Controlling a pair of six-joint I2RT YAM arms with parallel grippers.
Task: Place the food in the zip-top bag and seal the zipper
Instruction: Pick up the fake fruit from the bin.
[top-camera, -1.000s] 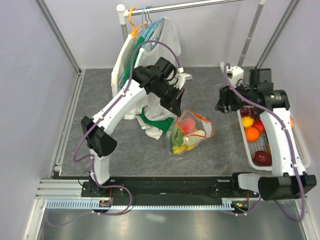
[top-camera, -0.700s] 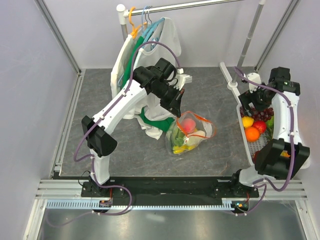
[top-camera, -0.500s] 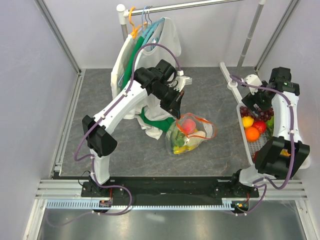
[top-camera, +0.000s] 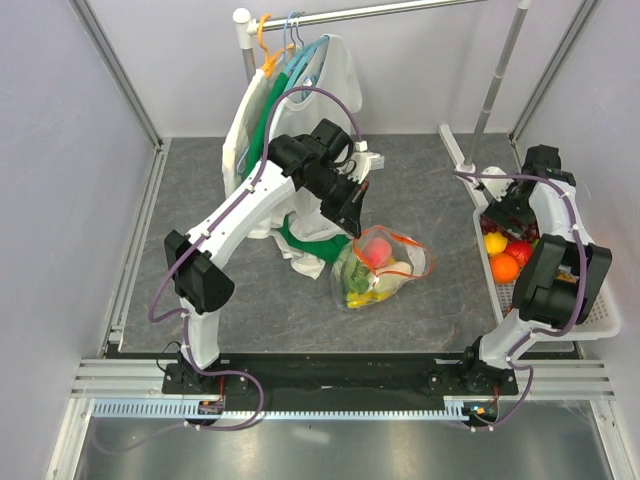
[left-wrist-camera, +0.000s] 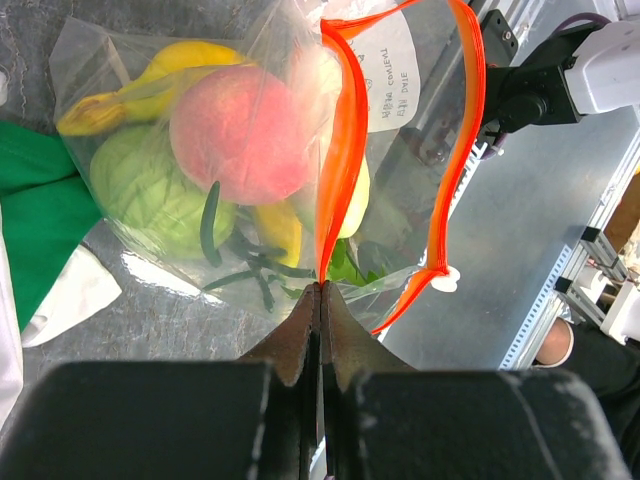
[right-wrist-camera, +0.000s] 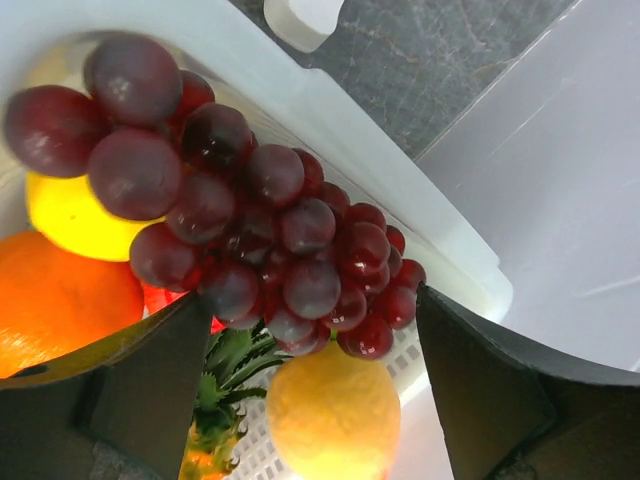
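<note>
The clear zip-top bag (top-camera: 385, 265) lies mid-table with its mouth open; it holds a peach (left-wrist-camera: 240, 130), a banana (left-wrist-camera: 180, 65), a green round piece (left-wrist-camera: 150, 190) and green onions. My left gripper (top-camera: 356, 222) is shut on the bag's red-orange zipper (left-wrist-camera: 345, 130) and holds that edge up; the white slider (left-wrist-camera: 447, 280) sits at the strip's end. My right gripper (top-camera: 510, 208) is open over the white basket (top-camera: 600, 325), its fingers either side of a bunch of red grapes (right-wrist-camera: 250, 220). A lemon (right-wrist-camera: 335, 410) and an orange (right-wrist-camera: 60, 300) lie beside the grapes.
A clothes rail at the back left carries white and green garments (top-camera: 290, 110) that drape onto the table behind the left arm. A rack post (top-camera: 490, 85) stands at the back right. The basket also holds a red fruit (top-camera: 518, 250) and a small pineapple (right-wrist-camera: 215, 440).
My right arm has swung from over the table to the basket at the right and come down close over the grapes. My left gripper still holds the bag's edge, at about the same height.
</note>
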